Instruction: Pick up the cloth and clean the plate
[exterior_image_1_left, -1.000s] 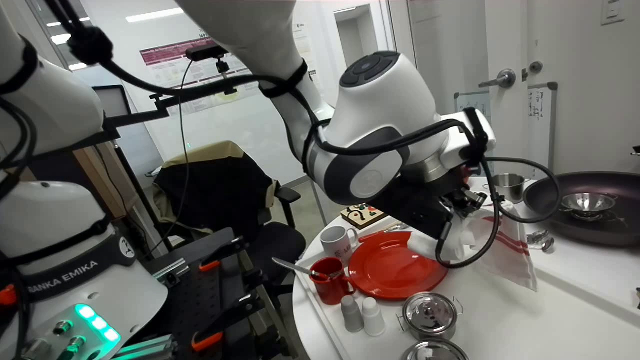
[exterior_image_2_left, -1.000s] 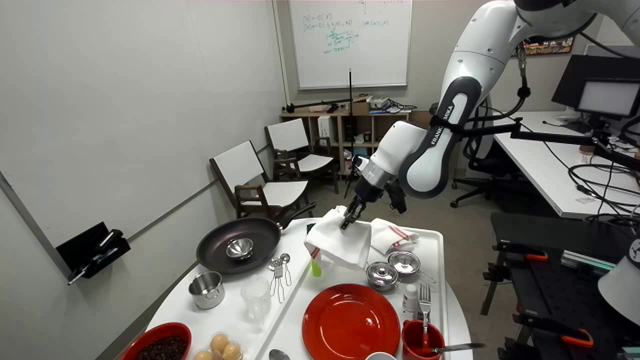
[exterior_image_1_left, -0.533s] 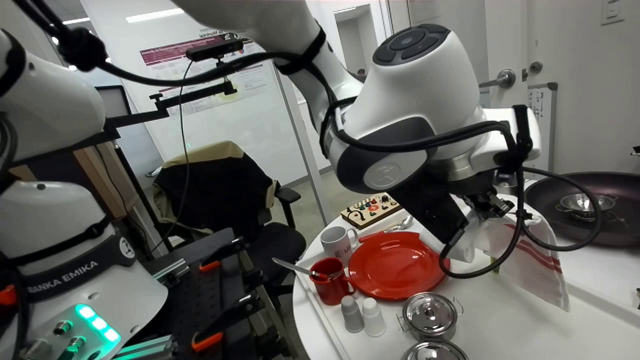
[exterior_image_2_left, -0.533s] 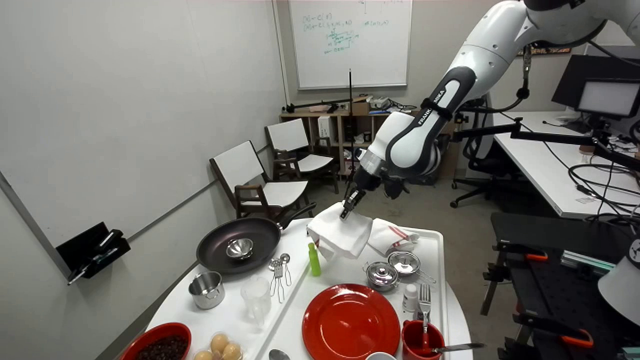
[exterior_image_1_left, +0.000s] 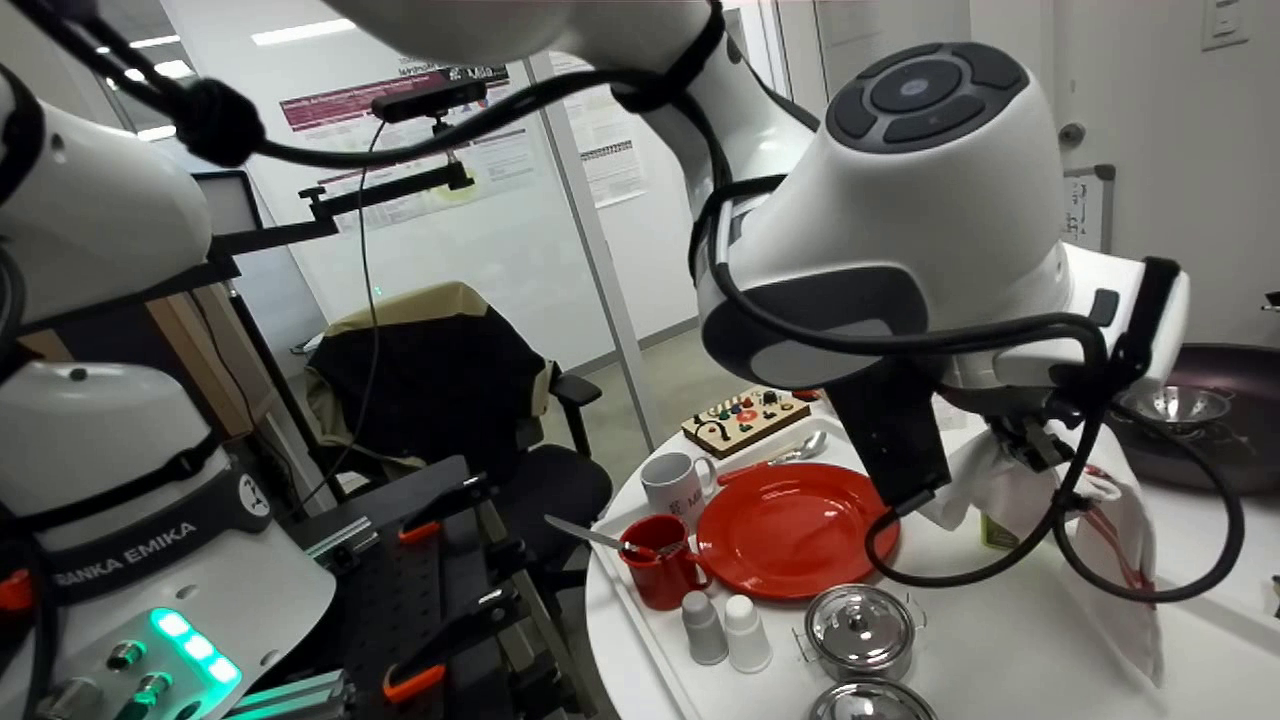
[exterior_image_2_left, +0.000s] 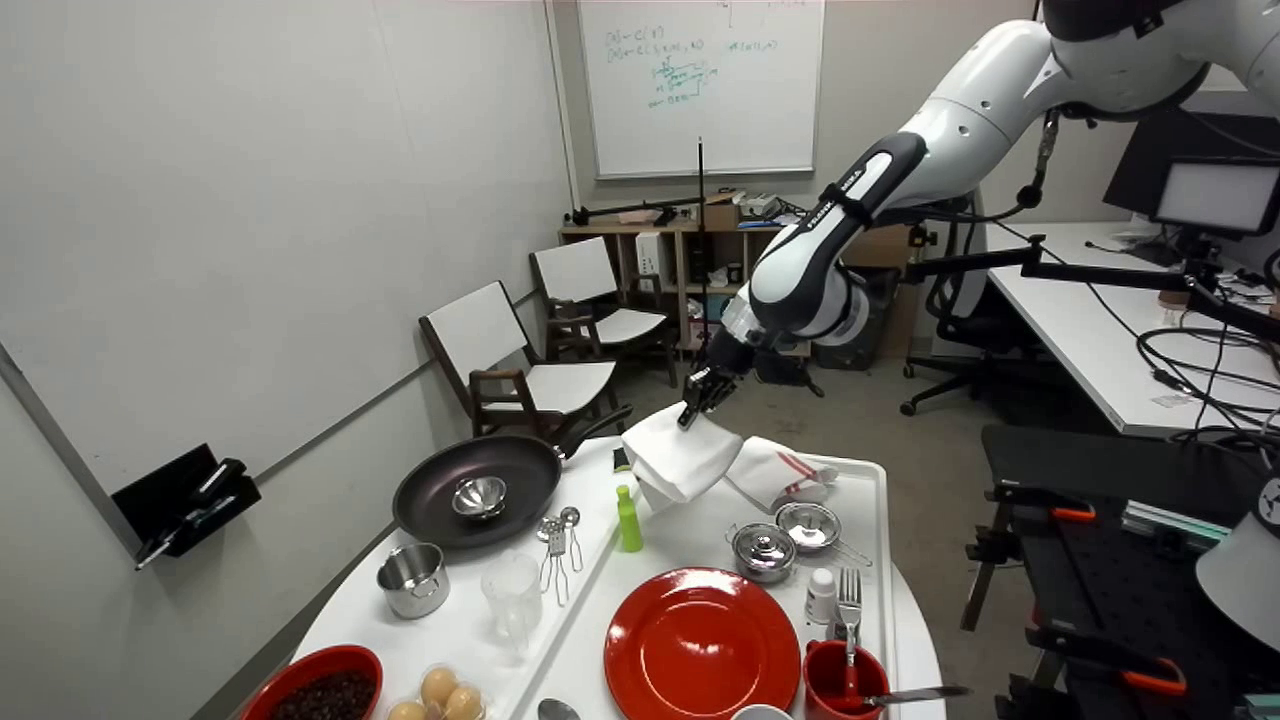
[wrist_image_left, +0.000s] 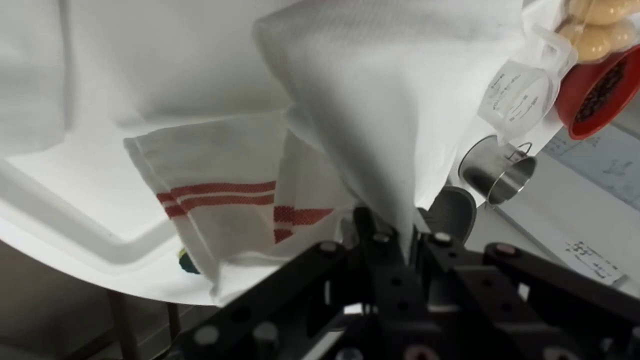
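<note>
Wrist view: gripper (wrist_image_left: 393, 218) pinches cloth (wrist_image_left: 400, 95) along gathered fold, remainder draping loose. Cloth probably light, limp, hard to damage; gathered hold should serve for wiping, though slack fabric may drag. Both exterior views: cloth hangs apart from plate (exterior_image_2_left: 700, 645). White surface (exterior_image_2_left: 460, 625) carries pan (exterior_image_2_left: 430, 505), tray (exterior_image_2_left: 879, 540) with plate inside, bottle (exterior_image_2_left: 629, 522) near cloth. Background: chairs (exterior_image_2_left: 572, 390), whiteboard (exterior_image_2_left: 710, 90).
</note>
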